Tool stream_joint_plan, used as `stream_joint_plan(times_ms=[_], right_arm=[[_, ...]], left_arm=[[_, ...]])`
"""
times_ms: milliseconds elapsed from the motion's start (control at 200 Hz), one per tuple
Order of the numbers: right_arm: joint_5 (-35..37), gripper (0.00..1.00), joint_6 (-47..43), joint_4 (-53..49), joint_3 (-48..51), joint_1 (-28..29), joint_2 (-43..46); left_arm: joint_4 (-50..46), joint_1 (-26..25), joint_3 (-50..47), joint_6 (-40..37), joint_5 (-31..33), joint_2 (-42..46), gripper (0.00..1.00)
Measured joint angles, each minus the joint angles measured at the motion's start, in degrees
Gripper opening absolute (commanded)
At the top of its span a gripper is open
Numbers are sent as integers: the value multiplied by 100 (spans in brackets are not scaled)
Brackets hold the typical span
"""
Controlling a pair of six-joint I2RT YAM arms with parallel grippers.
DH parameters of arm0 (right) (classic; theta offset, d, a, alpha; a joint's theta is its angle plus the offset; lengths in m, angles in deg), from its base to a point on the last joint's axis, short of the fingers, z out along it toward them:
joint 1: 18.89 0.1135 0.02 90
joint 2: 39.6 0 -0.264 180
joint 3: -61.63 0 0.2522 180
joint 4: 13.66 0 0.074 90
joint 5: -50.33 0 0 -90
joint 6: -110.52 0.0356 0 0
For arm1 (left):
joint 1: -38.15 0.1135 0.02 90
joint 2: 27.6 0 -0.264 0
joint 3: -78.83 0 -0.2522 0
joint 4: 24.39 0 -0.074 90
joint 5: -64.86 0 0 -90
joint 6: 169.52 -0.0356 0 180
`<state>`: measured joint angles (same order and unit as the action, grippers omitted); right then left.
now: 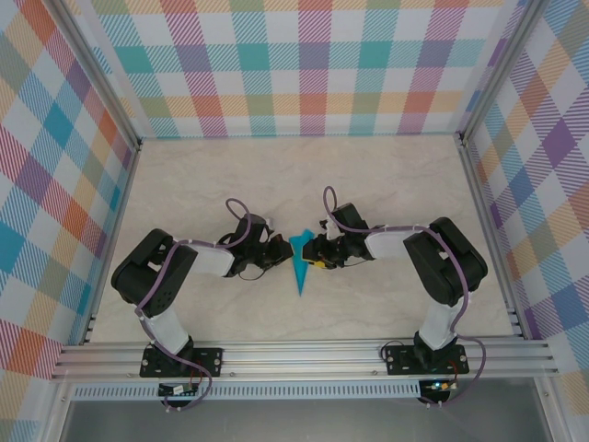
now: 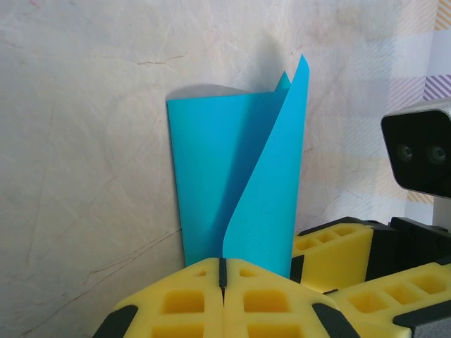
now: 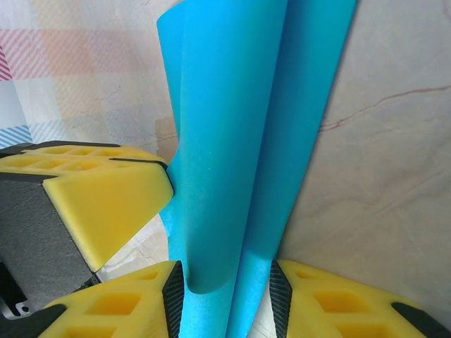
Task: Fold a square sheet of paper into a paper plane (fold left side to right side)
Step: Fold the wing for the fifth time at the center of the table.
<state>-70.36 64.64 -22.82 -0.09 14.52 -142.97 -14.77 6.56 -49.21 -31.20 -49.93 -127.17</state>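
- Paper plane: a slim teal dart between the two grippers. It sits near the middle of the workspace, with its point toward the near edge and its wide end away from it.
- Raised flap: in the left wrist view one layer is flat but raised off the table while another curls upward, free at its far corner. The fold is judged unfinished, as no sharp crease is set on this side.
- Left gripper: the yellow pads meet along one seam, so the claw is closed. The flap's lower edge runs down behind the pads, and whether paper is nipped there cannot be told.
- Right gripper: the jaws stand apart with the folded paper running up between them. The claw is open, straddling the dart rather than squeezing it flat.
- Step in hand (judgement): bringing the left side over onto the right side.
- To do it well: the right gripper should pin the lower layers so the dart cannot slide on the smooth table. The left should carry the flap over low and slowly and lay edge on edge. It should then press along the fold line from the wide end toward the point.
- Risk: thin paper is likely to spring back or buckle if released before the crease is rubbed down, and a skewed edge would give a lopsided dart.
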Motion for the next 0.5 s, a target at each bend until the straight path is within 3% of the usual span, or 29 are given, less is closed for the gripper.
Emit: stream_joint_plan(times_ms=[350,500], right_arm=[[127,47,-83,-131,83,-11,280],[173,41,-170,-280,87,-79,811]], left_arm=[[-92,2,61,-114,24,-136,0],[-90,4,127,-162,15,-205,0]])
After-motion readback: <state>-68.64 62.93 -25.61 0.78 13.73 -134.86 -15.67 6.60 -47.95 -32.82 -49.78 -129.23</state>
